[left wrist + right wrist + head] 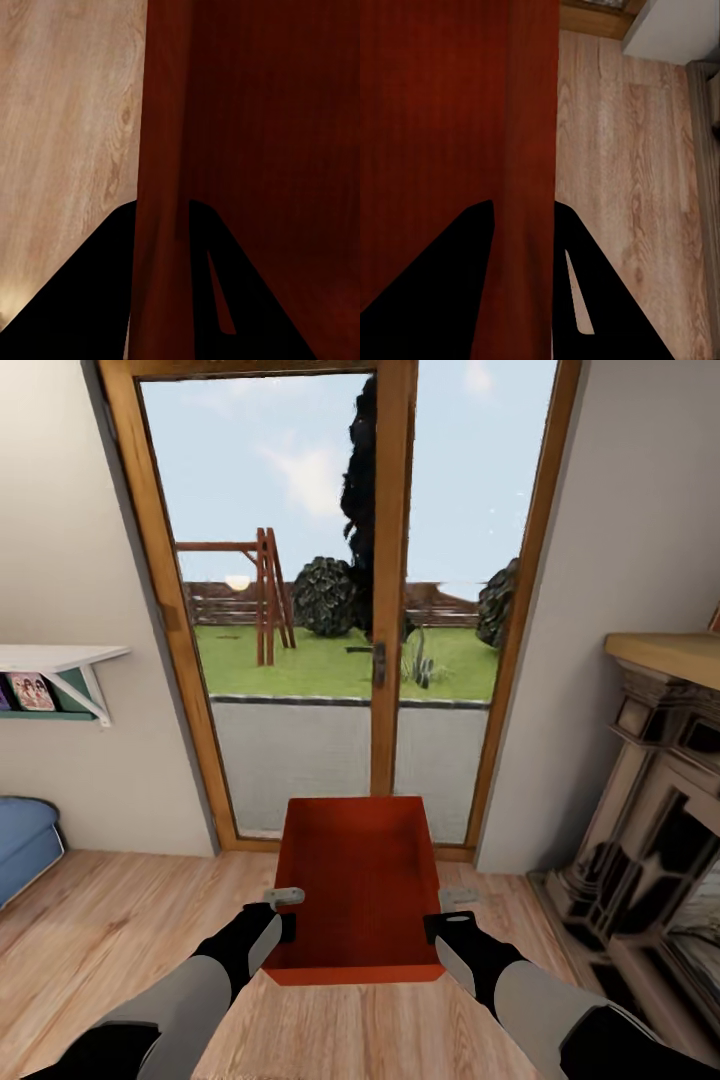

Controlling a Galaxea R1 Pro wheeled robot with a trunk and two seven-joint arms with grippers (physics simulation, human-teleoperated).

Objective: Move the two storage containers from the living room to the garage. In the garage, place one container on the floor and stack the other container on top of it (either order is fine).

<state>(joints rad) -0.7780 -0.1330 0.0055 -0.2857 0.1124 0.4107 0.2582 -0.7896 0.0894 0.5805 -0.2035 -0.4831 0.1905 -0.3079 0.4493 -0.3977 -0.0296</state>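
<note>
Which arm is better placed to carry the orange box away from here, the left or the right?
Neither alone. The left gripper straddles the left wall of the storage container, and the right gripper straddles its right wall, at matching spots. Both should keep carrying together.

Sofa (25,850) cut off by left edge, just one blue corner shows. Fireplace (650,840) runs off right edge. Shelf (50,680) cut at left, its pics too small to read. Container (360,880) hides door bottom (375,790) & part of each gripper's fingers.
</note>
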